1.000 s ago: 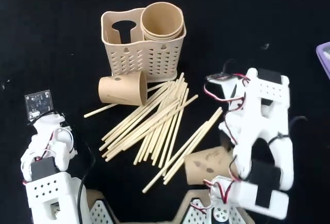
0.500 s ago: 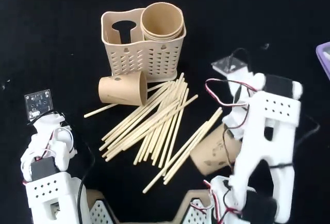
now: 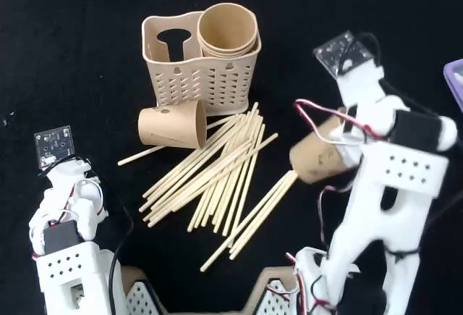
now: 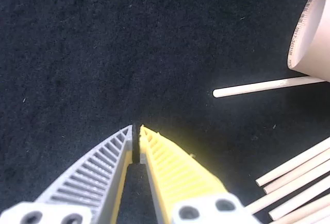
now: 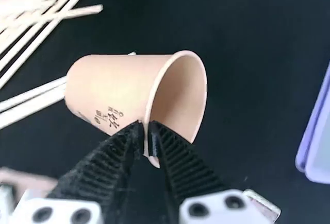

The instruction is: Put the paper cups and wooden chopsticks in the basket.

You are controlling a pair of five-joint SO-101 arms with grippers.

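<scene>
Now that my right claw [image 5: 146, 131], clamped tight on the paper cup [image 5: 111, 92] by its rim, has raised it from beside the wooden chopsticks [image 3: 217, 174] (others already nest in the basket [image 3: 189, 83]), only the carry there remains.

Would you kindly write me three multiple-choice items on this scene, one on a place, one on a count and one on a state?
1. Relative to the basket, the cup lying on its side is: A. inside it B. behind it C. in front of it.
2. Cups outside the basket number: A. one B. two C. four.
3. The right arm's jaws are: A. shut on the rim of a cup B. open and empty C. shut on nothing.
Answers: 1 C, it lies on the basket's near side; 2 B, one lies down, one is held; 3 A, the right wrist view shows the jaws pinching the rim.
</scene>
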